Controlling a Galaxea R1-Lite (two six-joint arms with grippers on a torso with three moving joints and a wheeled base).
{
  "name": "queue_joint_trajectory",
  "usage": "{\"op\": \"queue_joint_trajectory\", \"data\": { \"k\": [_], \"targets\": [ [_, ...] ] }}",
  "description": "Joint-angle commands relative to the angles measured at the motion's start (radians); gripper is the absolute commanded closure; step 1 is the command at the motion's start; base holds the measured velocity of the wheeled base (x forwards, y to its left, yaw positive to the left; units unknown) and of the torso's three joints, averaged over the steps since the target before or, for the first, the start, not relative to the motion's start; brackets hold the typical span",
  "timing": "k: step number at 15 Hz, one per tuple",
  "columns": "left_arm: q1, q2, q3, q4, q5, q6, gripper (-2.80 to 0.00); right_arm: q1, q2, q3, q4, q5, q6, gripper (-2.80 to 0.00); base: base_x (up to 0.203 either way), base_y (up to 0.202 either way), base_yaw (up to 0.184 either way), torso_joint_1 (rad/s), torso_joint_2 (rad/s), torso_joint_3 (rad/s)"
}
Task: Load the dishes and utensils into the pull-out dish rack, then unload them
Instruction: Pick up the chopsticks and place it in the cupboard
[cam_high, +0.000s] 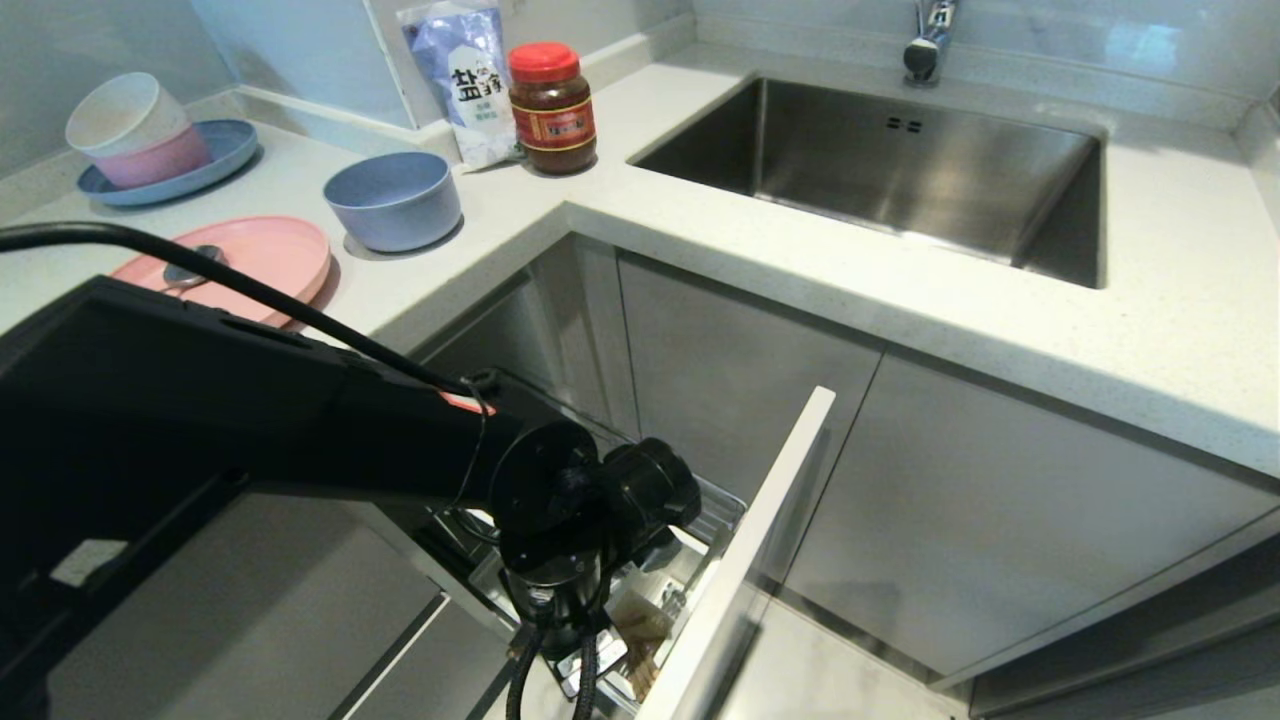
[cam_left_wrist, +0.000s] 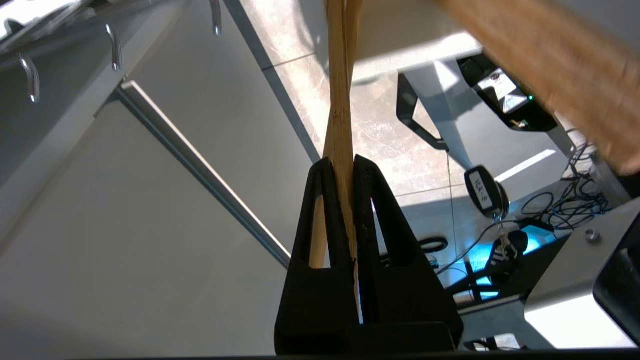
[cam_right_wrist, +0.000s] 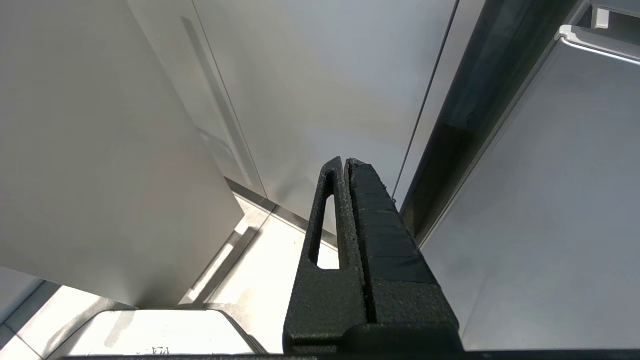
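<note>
Gripping 2 chopsticks, left gripper clamped, low over pull-out dish rack; right gripper pressed together, parked.

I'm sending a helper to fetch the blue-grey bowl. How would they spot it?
Start at the steel sink and follow the white counter left past the red-lidded jar. The blue-grey bowl stands alone there, just to the right of the pink plate. Unlike the cream and pink bowls, it isn't stacked on a blue plate.
</note>
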Motion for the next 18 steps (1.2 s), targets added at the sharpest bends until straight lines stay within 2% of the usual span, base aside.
{"op": "queue_joint_trajectory", "data": {
  "k": [1, 12, 13, 18],
  "targets": [
    [0.000, 0.035, -0.028, 0.004, 0.002, 0.002, 0.00, -0.001, -0.004, 0.002, -0.001, 0.000, 0.000, 0.00, 0.000, 0.000, 0.000, 0.000, 0.00, 0.000],
    [0.009, 0.075, -0.056, -0.005, 0.002, -0.001, 0.00, 0.001, -0.004, 0.002, -0.001, 0.000, 0.000, 0.00, 0.000, 0.000, 0.000, 0.000, 0.00, 0.000],
    [0.010, 0.075, -0.059, -0.004, 0.002, -0.003, -2.80, 0.001, -0.004, 0.002, 0.000, 0.000, 0.000, 0.00, 0.000, 0.000, 0.000, 0.000, 0.00, 0.000],
    [0.010, 0.064, -0.063, -0.007, 0.003, -0.011, -2.80, 0.000, -0.004, 0.002, -0.001, 0.000, 0.000, 0.00, 0.000, 0.000, 0.000, 0.000, 0.00, 0.000]
  ]
}}
